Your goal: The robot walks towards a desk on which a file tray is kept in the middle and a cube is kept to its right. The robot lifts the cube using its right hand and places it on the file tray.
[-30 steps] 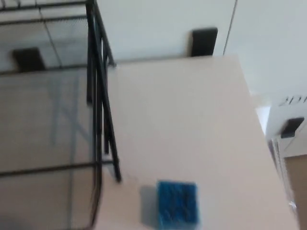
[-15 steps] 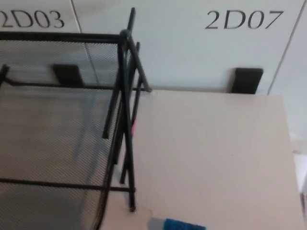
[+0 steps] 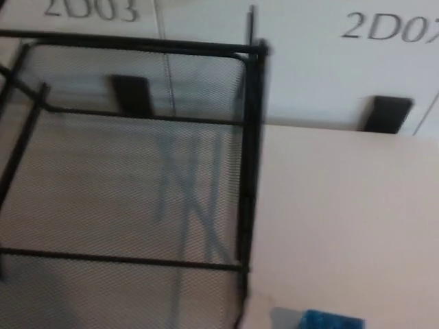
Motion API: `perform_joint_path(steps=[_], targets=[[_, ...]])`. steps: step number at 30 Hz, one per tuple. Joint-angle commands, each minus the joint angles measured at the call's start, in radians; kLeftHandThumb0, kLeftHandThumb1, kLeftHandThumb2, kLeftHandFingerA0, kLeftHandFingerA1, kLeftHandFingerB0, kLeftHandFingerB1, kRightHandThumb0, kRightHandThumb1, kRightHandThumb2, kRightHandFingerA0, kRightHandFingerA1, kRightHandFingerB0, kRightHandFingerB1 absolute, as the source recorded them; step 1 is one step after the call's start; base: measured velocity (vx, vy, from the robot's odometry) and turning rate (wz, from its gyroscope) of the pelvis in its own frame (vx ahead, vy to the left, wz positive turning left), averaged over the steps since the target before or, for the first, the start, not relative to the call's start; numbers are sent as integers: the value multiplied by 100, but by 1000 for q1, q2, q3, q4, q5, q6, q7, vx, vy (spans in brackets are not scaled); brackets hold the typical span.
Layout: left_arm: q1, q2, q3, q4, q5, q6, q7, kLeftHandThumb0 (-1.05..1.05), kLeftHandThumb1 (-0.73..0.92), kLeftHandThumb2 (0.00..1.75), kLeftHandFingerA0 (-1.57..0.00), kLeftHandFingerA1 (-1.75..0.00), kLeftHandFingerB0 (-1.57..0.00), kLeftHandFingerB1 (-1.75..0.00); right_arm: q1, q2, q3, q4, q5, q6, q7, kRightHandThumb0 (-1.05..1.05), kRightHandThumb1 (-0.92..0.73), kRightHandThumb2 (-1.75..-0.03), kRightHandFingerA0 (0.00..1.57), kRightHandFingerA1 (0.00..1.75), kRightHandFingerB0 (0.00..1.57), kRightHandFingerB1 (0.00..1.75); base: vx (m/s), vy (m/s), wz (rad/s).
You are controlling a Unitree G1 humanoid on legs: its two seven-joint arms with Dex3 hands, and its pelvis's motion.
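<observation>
Cube (image 3: 333, 320): only a blurred blue strip shows at the bottom edge, right of centre, so its facing cannot be told. It lies on the smooth beige tabletop (image 3: 343, 219), near the black wire-mesh file tray (image 3: 251, 137). The camera has shifted since half a second ago, so everything sits further right. Neither hand shows, so the fingers cannot be told.

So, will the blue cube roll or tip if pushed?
Probably not: the blue cube shows a straight edge, resting on the flat beige desk. It looks small beside the black mesh file tray, so likely light.
</observation>
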State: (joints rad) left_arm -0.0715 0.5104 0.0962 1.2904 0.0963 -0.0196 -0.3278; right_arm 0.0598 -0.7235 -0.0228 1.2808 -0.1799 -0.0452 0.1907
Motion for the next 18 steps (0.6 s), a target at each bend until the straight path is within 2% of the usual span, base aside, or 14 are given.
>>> perform_joint_path(steps=[1, 2, 3, 4, 7, 8, 9, 10, 11, 13, 15, 16, 17, 18], targets=[[6, 13, 0, -3, -2, -24, 4, -52, 24, 103, -50, -85, -50, -80, 2, -22, 11, -5, -9, -11, 26, -78, -59, -95, 44, 62, 4, 31, -81, 189, -2], [5, 13, 0, -2, -2, -23, 7, -51, 25, 103, -50, -85, -50, -80, -4, -24, 35, -4, -32, 5, 12, -79, -75, -63, 55, 52, 5, 28, -79, 143, -4], [5, 13, 1, -3, -3, -21, 8, -52, 25, 103, -51, -86, -52, -82, -20, -22, 23, 1, -16, 52, 23, -81, -60, -96, 59, 68, 7, 36, -86, 110, -6], [5, 13, 1, -3, -4, -21, 7, -52, 25, 103, -51, -86, -52, -82, -26, -21, 15, 3, -4, 69, 31, -81, -60, -96, 59, 68, 7, 36, 0, 0, 0], [5, 12, -1, 1, -1, -26, 7, -54, 22, 102, -48, -85, -51, -81, -1, -16, 9, 1, -4, 3, 3, -78, -56, -92, 38, 57, 4, 38, -87, 15, -7], [2, 15, -3, 1, 1, -27, 5, -56, 21, 101, -51, -86, -53, -82, -5, -14, -14, 1, 20, 10, 22, -71, -64, -59, 28, 46, 8, 33, -103, -37, -1], [-2, 18, -6, 0, 4, -30, 4, -56, 21, 101, -51, -86, -53, -82, -12, -10, -49, 1, 57, 23, 52, -71, -64, -59, 28, 46, 8, 33, -102, -63, 2], [-2, 16, 3, 0, -6, -29, 1, -51, 23, 102, -48, -84, -50, -80, -6, -14, -21, -3, 19, 5, 33, -81, -55, -91, 34, 58, 5, 34, -86, -96, 1], [-5, 15, 4, 2, -6, -21, 4, -51, 23, 102, -47, -83, -49, -79, 4, -21, 29, -9, -39, -27, -7, -80, -58, -93, 46, 56, 5, 35, -89, -133, 3], [0, 16, 2, 0, -4, -40, -5, -54, 23, 103, -48, -84, -49, -80, 11, -24, 38, -10, -41, -42, -15, -84, -59, -95, 56, 69, 5, 33, -139, -165, 3], [-2, 16, 3, -2, -5, -27, -1, -52, 23, 103, -47, -83, -46, -78, 3, -17, -6, -1, 12, -27, 20, -85, -58, -89, 44, 56, 8, 35, -189, -268, -10], [-3, 16, 3, -3, -5, -25, -1, -53, 23, 103, -47, -83, -46, -78, -6, -15, -28, 6, 35, -3, 47, -73, -50, -86, 30, 54, 5, 37, -195, -225, 0], [-3, 16, 3, -4, -5, -24, -1, -53, 23, 103, -47, -83, -46, -78, -18, -13, -59, 16, 64, 30, 86, -73, -50, -86, 30, 54, 5, 37, -103, -118, -2], [-1, 17, 3, -4, -5, -27, -3, -52, 23, 103, -47, -83, -48, -79, -13, -13, -47, 13, 42, 13, 62, -86, -57, -88, 48, 57, 9, 38, 0, 0, 0]])
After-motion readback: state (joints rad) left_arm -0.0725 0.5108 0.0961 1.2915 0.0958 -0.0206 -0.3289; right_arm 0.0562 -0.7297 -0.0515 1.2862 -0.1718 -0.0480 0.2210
